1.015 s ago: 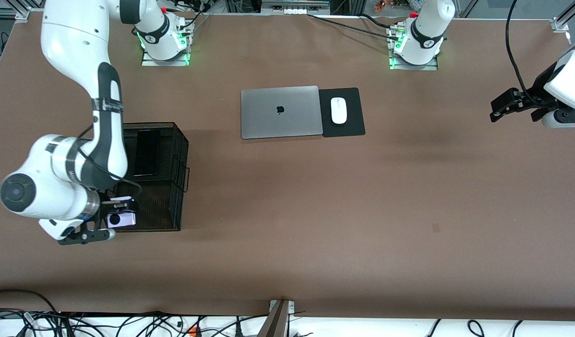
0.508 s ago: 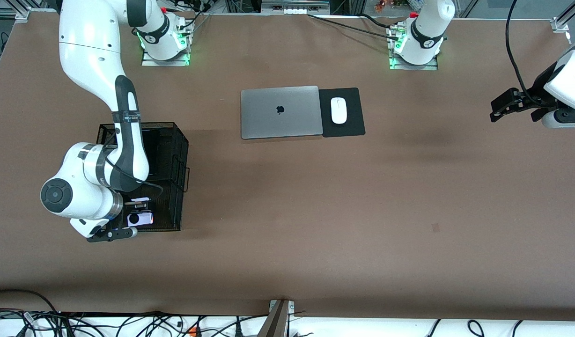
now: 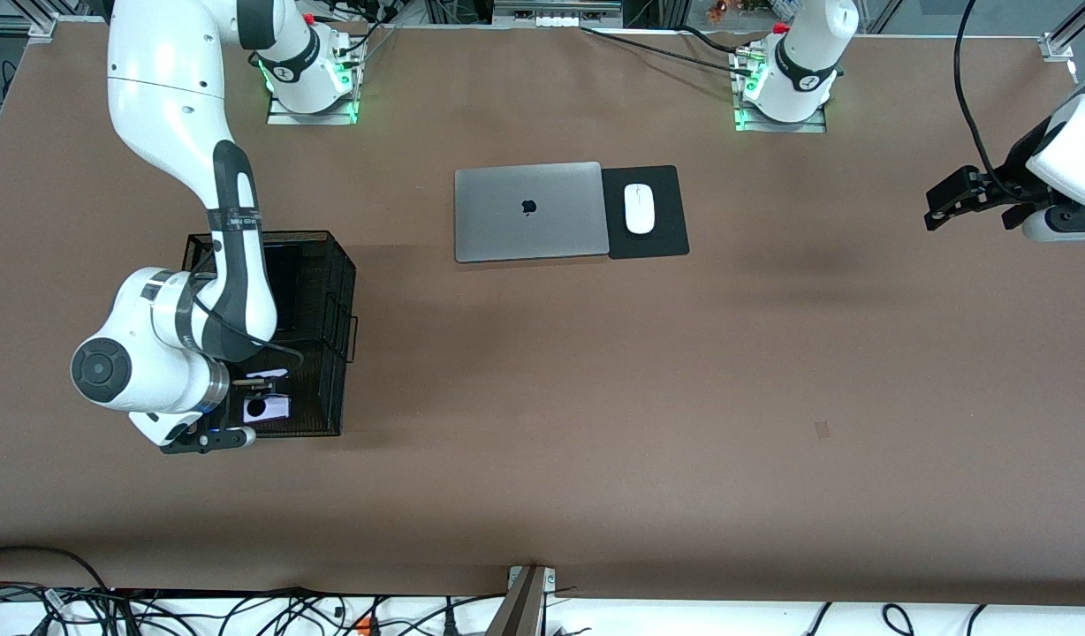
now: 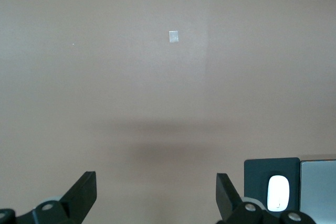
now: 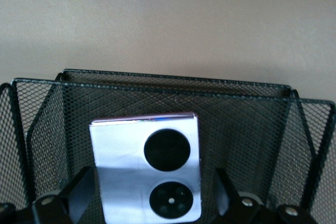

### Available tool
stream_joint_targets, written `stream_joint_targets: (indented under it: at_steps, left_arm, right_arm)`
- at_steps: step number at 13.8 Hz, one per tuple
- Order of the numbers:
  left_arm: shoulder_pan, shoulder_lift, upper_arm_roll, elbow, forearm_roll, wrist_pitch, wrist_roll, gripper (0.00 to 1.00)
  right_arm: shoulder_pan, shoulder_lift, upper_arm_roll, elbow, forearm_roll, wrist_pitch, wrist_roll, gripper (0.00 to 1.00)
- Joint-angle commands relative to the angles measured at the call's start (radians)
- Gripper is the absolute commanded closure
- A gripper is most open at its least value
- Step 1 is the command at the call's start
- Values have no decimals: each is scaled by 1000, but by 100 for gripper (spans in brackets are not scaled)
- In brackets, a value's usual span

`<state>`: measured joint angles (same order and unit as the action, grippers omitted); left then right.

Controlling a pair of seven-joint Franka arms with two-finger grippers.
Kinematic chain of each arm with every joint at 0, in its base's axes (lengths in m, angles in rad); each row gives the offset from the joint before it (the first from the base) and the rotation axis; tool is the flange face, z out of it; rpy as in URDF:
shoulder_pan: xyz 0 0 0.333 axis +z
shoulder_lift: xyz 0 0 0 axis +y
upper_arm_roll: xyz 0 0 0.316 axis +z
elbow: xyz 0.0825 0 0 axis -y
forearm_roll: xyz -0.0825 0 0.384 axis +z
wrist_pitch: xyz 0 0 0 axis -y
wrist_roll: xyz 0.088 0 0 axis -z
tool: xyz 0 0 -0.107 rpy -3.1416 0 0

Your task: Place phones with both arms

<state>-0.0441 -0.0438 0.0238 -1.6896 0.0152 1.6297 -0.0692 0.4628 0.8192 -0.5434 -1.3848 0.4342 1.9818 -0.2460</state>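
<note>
A white-lilac phone [image 3: 269, 409] [image 5: 146, 174] with two black circles sits inside the black mesh basket [image 3: 344, 274] [image 5: 173, 85] at the right arm's end of the table. My right gripper [image 3: 242, 409] [image 5: 154, 182] hangs low in the basket and is open, one finger on each side of the phone with a gap to each. A long black slab phone [image 3: 288, 283] lies in the basket nearer the bases, mostly hidden by the right arm. My left gripper [image 3: 936, 208] [image 4: 156, 182] waits open over bare table at the left arm's end, with nothing between its fingers.
A closed grey laptop [image 3: 529, 212] [image 4: 320, 187] lies mid-table toward the bases. Beside it a white mouse [image 3: 639, 208] [image 4: 278, 192] rests on a black pad [image 3: 657, 240]. A small pale mark [image 3: 822, 429] [image 4: 174, 36] is on the brown tabletop.
The right arm carried the white-lilac phone sideways over the basket, then its gripper opened and let go of it. The left arm has not moved.
</note>
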Motion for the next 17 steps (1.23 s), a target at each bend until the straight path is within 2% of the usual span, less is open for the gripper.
stream_joint_targets:
  at_steps: [1,5,9,12,15,17]
  left_arm:
    - [0,5,-1,22,0,-21,6,0]
    - [1,5,-1,22,0,-21,6,0]
    - [0,5,-1,22,0,-21,6,0]
    - [0,5,-1,22,0,-22,6,0]
    - [1,5,-1,22,0,-22,6,0]
    - [1,5,-1,22,0,-22,6,0]
  right_arm:
    - [8,-69,-29,4,11,-82,11,0]
    - [14,-170,-64,18,-12,-230,22,0]
    - [40,-290,-61,12,-113,-302,27,0]
    - [57,-412,-38,-45,-227,-319,100,0]
    - [-10,-564,84,-144,-348,-308,164,0]
    - [-128,-652,216,-203,-416,-307,200,0]
